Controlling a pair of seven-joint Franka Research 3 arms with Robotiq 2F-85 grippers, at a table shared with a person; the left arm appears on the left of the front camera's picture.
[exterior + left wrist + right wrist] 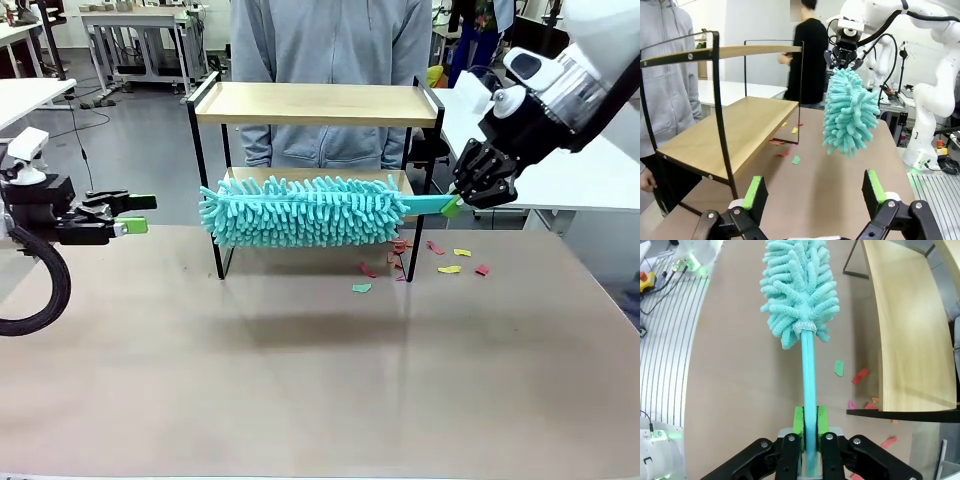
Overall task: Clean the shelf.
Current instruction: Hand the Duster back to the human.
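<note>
Front view has the brown table carrying the shelf at its far side, a person in a grey hoodie just behind it. A teal fluffy duster hangs level in front of the lower board, its handle pinched between the pressed-together pads of the right pincer, which sits just beside the shelf's right legs. Well apart at the table's left edge, the left pincer hovers spread and empty. Small coloured paper scraps lie on the table by the shelf's right foot.
</note>
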